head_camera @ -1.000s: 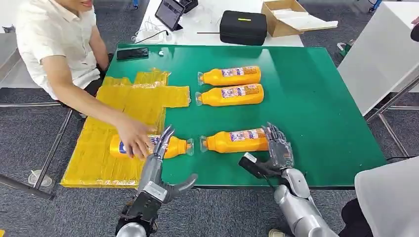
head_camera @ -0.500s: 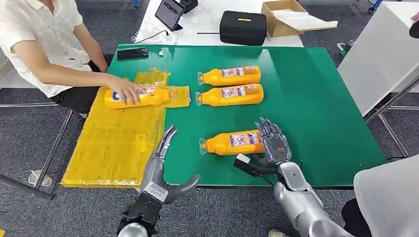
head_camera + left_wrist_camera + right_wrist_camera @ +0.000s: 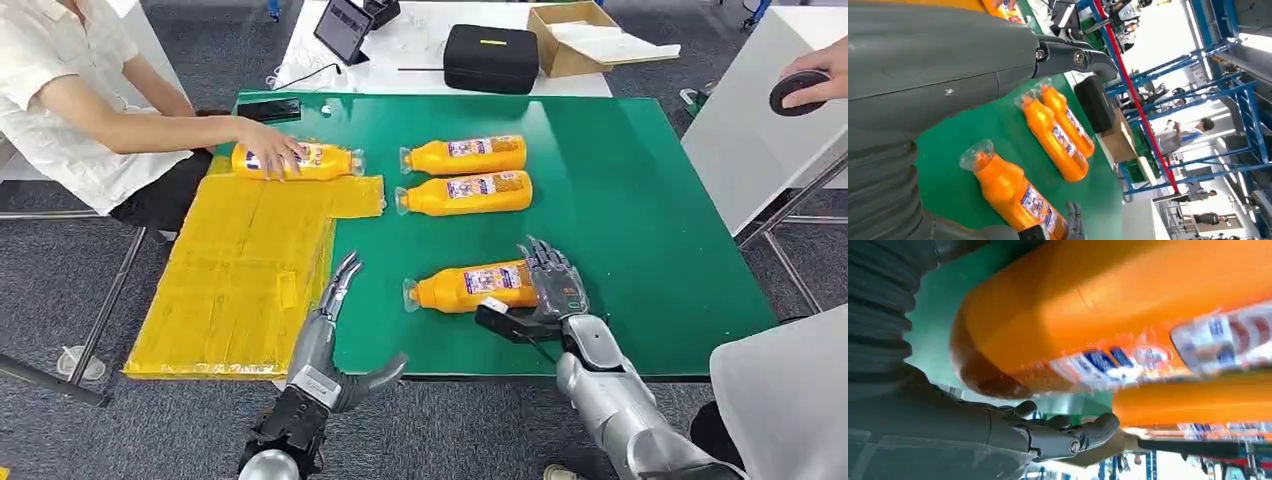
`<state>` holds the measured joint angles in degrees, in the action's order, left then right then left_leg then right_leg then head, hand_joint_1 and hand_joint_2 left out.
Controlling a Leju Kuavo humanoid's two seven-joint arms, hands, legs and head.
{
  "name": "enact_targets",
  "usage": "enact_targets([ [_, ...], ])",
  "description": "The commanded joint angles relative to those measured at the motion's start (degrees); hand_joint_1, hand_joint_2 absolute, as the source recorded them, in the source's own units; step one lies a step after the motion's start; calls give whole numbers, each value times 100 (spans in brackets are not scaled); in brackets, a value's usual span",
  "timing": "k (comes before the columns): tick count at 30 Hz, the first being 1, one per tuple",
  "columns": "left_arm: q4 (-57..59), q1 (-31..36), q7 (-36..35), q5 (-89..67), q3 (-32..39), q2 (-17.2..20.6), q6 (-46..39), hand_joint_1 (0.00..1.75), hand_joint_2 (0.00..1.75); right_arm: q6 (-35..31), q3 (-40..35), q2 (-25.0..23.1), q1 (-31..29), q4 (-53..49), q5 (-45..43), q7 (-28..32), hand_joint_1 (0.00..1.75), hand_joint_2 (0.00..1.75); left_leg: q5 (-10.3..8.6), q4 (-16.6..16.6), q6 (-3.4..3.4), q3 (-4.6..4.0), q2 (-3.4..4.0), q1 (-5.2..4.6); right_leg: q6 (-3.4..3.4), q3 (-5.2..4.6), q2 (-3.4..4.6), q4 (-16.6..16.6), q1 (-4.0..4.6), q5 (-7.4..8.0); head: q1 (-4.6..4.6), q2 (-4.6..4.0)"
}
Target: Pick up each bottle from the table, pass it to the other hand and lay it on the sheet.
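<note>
Four bottles are lying on my green surface (image 3: 640, 200): one on the yellow sheet (image 3: 240, 280) under a person's hand (image 3: 272, 155). My right hand (image 3: 550, 290) is cupping the nearest bottle (image 3: 470, 287), fingers spread; my left hand (image 3: 335, 310) is hovering empty, fingers apart.

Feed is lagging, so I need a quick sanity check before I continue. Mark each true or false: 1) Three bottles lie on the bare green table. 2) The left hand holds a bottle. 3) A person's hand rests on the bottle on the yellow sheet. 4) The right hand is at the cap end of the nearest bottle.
1) True: three bottles lie on the green table, including the nearest bottle.
2) False: the left hand is open and holds nothing.
3) True: the person's hand rests on the bottle on the yellow sheet.
4) False: the right hand is at its base end.
</note>
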<state>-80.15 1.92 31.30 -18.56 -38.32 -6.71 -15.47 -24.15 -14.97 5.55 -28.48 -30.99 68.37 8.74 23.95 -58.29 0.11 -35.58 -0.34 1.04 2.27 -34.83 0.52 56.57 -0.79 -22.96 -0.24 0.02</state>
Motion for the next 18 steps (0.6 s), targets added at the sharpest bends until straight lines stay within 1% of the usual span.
enact_targets([
  [1,443,342,-3,119,-214,54,37,0,175,1136,135,192,-243,1233,-216,-359,173,175,-11,9,6,8,-17,-2,-6,16,-25,-10,1,7,-2,-2],
  [2,498,393,75,182,-241,54,40,0,175,1170,309,210,-232,1278,-443,-131,171,175,-9,8,4,18,-14,2,-6,21,-22,-12,4,11,0,-2],
  [3,520,422,135,260,-254,53,39,0,175,1172,223,272,-239,1371,-341,-123,171,175,-15,7,7,11,-20,-2,-7,12,-28,-10,1,15,-2,-2],
  [4,532,440,165,294,-267,50,39,0,175,1222,293,292,-233,1399,-428,-17,175,175,-13,5,6,24,-33,1,-5,18,-35,-11,4,7,0,-2],
  [5,555,456,206,347,-288,46,40,0,175,1170,265,332,-224,1422,-397,87,175,175,-18,8,8,30,-46,0,-8,4,-50,-15,4,7,0,-2],
  [6,561,458,215,361,-296,44,43,0,175,1182,282,338,-222,1427,-422,150,175,175,-11,7,10,39,-46,1,-1,-2,-38,-18,4,-11,0,-2],
  [8,561,458,215,361,-296,44,43,0,175,1182,282,338,-222,1427,-422,150,175,175,-12,14,13,47,-52,0,2,9,-40,-26,4,-6,0,-2],
  [9,561,458,215,361,-296,44,43,0,175,1182,282,338,-222,1427,-422,150,175,175,-2,6,11,55,-36,4,11,11,-21,-20,6,-4,0,-2],
  [10,561,458,215,361,-296,44,43,0,175,1182,282,338,-222,1427,-422,150,175,175,-7,12,14,55,-45,1,9,17,-33,-24,4,-4,0,-2],
  [11,564,453,237,377,-317,52,43,0,175,1150,316,320,-210,1387,-467,247,175,175,-2,8,14,61,-38,2,11,23,-24,-21,4,-6,0,-2],
  [12,561,453,250,387,-323,57,43,0,175,1046,289,315,-194,1357,-449,370,175,175,-7,15,15,59,-45,1,9,33,-34,-28,5,-3,0,-2],
  [14,555,452,259,397,-312,57,47,0,175,943,298,300,-176,1322,-481,548,175,175,-6,16,15,65,-43,3,11,81,-31,-29,6,-3,-2,-2],
  [17,496,415,290,385,-266,38,32,0,175,635,407,236,-53,1142,-727,1168,175,175,-7,16,16,64,-43,3,9,85,-34,-31,7,-3,0,-2],
  [18,425,343,305,387,-233,27,17,0,175,609,617,156,61,1017,-1072,1593,175,175,-9,17,16,62,-42,2,7,84,-35,-32,7,-2,0,-2],
])
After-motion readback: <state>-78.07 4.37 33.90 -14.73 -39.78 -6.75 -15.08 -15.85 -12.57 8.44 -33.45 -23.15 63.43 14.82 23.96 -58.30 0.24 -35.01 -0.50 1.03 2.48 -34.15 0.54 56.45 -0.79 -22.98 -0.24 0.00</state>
